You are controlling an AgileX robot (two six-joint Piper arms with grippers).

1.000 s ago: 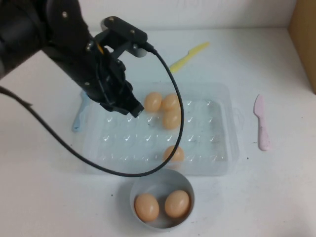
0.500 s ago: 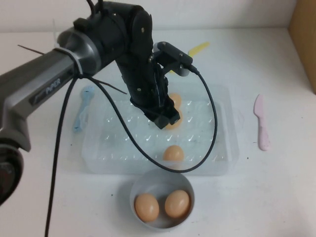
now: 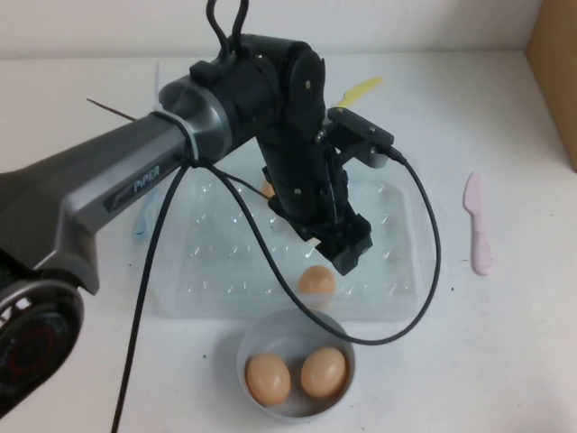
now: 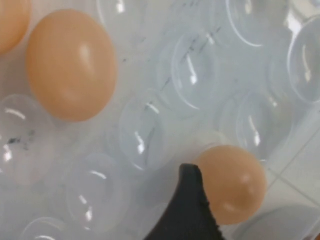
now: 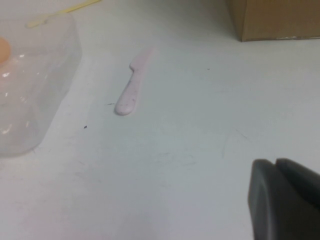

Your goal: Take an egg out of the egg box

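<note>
The clear egg box [image 3: 185, 271] lies mid-table. One tan egg [image 3: 315, 280] sits in its near row, and another egg [image 3: 267, 189] peeks out behind the arm. My left gripper [image 3: 348, 255] hangs low over the box, just right of the near egg. In the left wrist view one black finger [image 4: 189, 210] stands beside that egg [image 4: 235, 182]; the other finger is out of frame, so the jaws are open. Two more eggs [image 4: 70, 65] lie farther off in the cups. My right gripper [image 5: 280, 200] is shut and empty above bare table.
A grey-blue bowl [image 3: 338, 336] with two eggs stands in front of the box. A pink knife [image 3: 477, 225] lies to the right, a yellow knife [image 3: 347, 101] behind, a blue spoon [image 3: 142, 221] to the left, and a cardboard box [image 3: 554, 72] at the far right.
My left arm has swung from the box's left side across to its near right part. The gripper now sits beside the single near-row egg. The eggs have not moved.
</note>
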